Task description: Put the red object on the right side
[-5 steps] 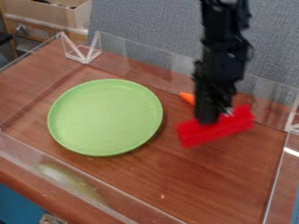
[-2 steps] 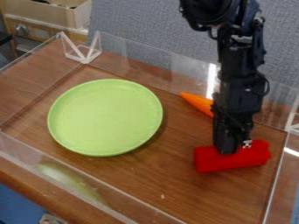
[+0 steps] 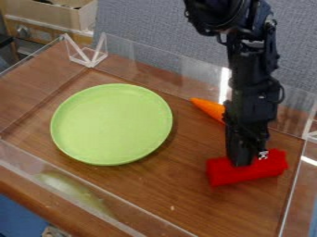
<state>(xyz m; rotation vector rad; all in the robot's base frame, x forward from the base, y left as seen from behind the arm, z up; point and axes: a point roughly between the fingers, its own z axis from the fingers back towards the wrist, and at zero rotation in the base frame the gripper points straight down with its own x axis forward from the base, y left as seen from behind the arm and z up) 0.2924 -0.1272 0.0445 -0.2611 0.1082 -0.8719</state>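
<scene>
A black robot arm (image 3: pixel 247 69) reaches steeply down over a wooden table (image 3: pixel 173 194) ringed by low clear plastic walls (image 3: pixel 291 208), its gripper (image 3: pixel 244 155) clamped shut on the red object (image 3: pixel 247 168), a plain brick-shaped block. The block sits low at the right side of the table, close to the right wall of the clear barrier; from this angle it appears to rest on the wood, though whether its underside is fully down cannot be told. The gripper's dark fingers meet the block on its top, near the middle of its length, and the block lies slightly askew, its right end angled toward the back. Just behind the arm, an orange carrot (image 3: pixel 207 110) lies on the table, partly hidden by the arm's lower links, apart from the block. A round green plate (image 3: pixel 111 123) occupies the left half of the table, well apart from both the block and the gripper. Beyond the back wall stand a grey panel (image 3: pixel 148 28) and a cardboard box (image 3: pixel 56 14) at upper left.
</scene>
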